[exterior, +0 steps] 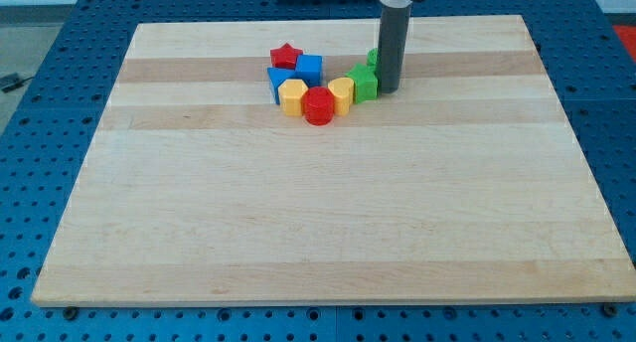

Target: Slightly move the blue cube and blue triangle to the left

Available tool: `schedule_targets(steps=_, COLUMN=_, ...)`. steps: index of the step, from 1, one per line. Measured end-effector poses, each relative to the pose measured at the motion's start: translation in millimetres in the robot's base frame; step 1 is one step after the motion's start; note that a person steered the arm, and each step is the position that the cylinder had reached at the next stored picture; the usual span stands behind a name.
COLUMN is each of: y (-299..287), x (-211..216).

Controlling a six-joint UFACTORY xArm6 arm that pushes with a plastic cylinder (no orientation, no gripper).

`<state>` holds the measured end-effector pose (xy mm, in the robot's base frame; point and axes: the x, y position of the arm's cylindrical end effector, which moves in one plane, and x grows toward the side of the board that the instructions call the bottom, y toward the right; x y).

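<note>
Camera view: my tip (389, 89), no grasping hand, touches the green block (364, 84); holds nothing.

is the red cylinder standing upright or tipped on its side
Upright: the red cylinder shows its round flat top facing up, standing on the board.

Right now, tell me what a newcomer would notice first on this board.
First, the tight cluster of coloured blocks near the view's top centre: red star, blue cube, blue triangle, two yellow blocks, red cylinder and green block. Next, the dark rod, my tip just right of the green block. The wooden board is otherwise bare except for a second green block, partly behind the rod.
</note>
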<state>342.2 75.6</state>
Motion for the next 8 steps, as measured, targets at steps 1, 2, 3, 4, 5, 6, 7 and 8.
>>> schedule_targets(steps=1, y=8.6, x=51.1)
schedule_targets(steps=2, y=-13.2, x=119.3)
schedule_targets(steps=3, y=-96.4, x=173.4)
schedule_targets(steps=4, y=-206.3, x=167.3)
schedule_targets(steps=5, y=-280.1, x=106.4)
schedule_targets(steps=6, y=-318.9, x=19.2)
schedule_targets(steps=7, y=-331.4, x=-65.4)
schedule_targets(steps=8, y=-309.1, x=-139.1)
